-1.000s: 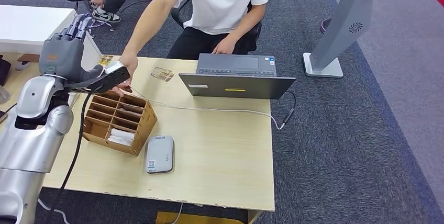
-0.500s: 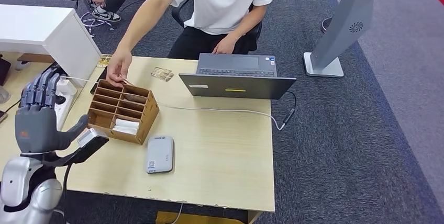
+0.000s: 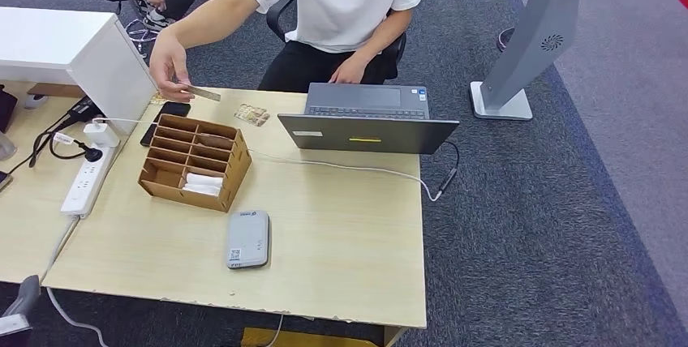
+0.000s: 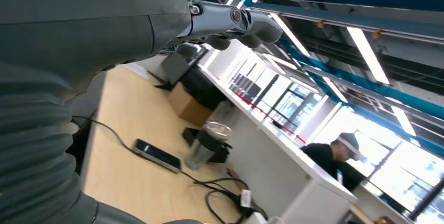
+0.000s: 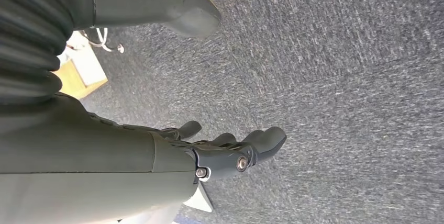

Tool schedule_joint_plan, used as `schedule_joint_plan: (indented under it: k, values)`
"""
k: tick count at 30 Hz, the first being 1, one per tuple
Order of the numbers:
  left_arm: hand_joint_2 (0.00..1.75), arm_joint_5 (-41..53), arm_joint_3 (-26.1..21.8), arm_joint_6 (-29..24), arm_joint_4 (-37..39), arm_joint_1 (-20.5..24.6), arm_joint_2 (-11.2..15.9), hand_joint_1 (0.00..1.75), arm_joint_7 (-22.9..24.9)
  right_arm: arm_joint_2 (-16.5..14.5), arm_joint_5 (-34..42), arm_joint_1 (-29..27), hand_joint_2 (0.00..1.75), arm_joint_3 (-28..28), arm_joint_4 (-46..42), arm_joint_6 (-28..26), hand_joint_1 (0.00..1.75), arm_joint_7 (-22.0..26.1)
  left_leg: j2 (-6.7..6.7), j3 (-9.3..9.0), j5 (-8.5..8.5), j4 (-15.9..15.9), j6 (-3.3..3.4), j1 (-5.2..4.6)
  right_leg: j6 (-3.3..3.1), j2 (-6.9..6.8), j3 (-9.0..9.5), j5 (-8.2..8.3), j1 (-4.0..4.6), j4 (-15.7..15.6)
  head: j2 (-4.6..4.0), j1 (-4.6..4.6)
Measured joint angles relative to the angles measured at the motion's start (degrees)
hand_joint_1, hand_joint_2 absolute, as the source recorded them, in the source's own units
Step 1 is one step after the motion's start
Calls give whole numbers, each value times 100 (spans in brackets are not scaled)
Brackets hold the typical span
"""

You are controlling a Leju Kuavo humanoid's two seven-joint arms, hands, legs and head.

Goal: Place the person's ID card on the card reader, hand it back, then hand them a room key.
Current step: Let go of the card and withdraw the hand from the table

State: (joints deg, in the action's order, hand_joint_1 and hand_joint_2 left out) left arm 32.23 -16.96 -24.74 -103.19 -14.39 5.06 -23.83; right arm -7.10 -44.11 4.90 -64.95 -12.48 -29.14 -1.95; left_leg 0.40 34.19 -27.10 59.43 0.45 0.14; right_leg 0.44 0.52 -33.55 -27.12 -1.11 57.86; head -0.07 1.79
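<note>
The card (image 3: 200, 93) is pinched in the person's hand (image 3: 169, 64) above the far left corner of the table (image 3: 349, 233), lying nearly flat with its long axis pointing right. The reader (image 3: 247, 238) lies near the front edge, bare tabletop to its right, the box (image 3: 195, 162) just beyond it. The left hand (image 4: 157, 12) and right hand (image 5: 173, 150) are seen empty, fingers loosely extended.
</note>
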Motion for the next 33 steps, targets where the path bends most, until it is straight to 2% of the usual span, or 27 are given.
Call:
schedule_joint_plan:
  k: [4, 6, 10, 16, 19, 21, 23, 27, 30, 33]
  values:
    - [175, -368, -813, 447, -35, -154, -440, 0, -105, -2, -18, 8, 175, -7, 0, -3, 0, 50, -11, 4, 1, 0, 2, 0, 2, -15, 9, -3, 0, 0, 0, 1]
    - [175, -629, -1406, 790, 10, -117, -679, 0, -237, -2, -55, 11, 175, -7, 0, -13, 0, 66, -9, -1, 1, 0, 2, 1, 1, -14, 10, -3, 1, 0, 0, 1]
    - [175, -745, -2400, 1180, 133, -35, -990, 0, -504, -2, -86, 15, 175, -5, 0, -28, 0, 69, -12, -5, 2, 0, 2, 1, 0, -18, 9, -4, 1, 0, 0, 0]
    - [175, -632, -3078, 1339, 217, 100, -1281, 0, -516, -2, -94, 38, 175, -7, 0, -29, 0, 70, -17, -4, 2, 0, 2, 0, -1, -23, 12, -5, 1, 0, 0, 1]
    - [175, -629, -3394, 1547, 347, 247, -1344, 0, -318, -2, -182, 43, 175, -6, 0, -61, 0, 63, -20, 0, 1, 0, 3, 0, -1, -28, 17, -5, 0, 0, 0, 2]
    - [175, -662, -3855, 1757, 701, 476, -1338, 0, -189, -2, -272, 45, 175, -4, 0, -96, 0, 37, -21, -3, 1, -1, 2, 0, -1, -29, 19, -5, 0, 0, 0, 1]
    - [175, -720, -4434, 1835, 1381, 737, -1235, 0, -83, -1, -371, 43, 175, 4, 0, -112, 0, -5, -19, -8, 1, -1, 2, 0, -3, -27, 19, -7, 1, 0, 0, 1]
    - [175, -827, -5439, 1569, 3283, 1175, -786, 0, 36, 0, -532, 43, 175, 35, 0, -112, 0, -58, -21, -15, 1, -2, 0, 8, -12, -29, 19, -13, 6, 1, 0, -10]
    - [175, -1011, -5858, 1511, 4343, 1372, -524, 0, 59, 0, -558, 48, 175, 66, 0, -105, 0, -45, -31, -12, 2, -2, 0, 8, -13, -41, 24, -14, 8, 1, 0, -4]
    - [175, -1526, -6233, 1482, 5467, 1575, -272, 0, 358, 0, -586, 61, 175, 96, 0, -88, 0, 28, -35, -11, 1, -2, 1, 4, -13, -45, 29, -14, 5, 1, 0, -3]
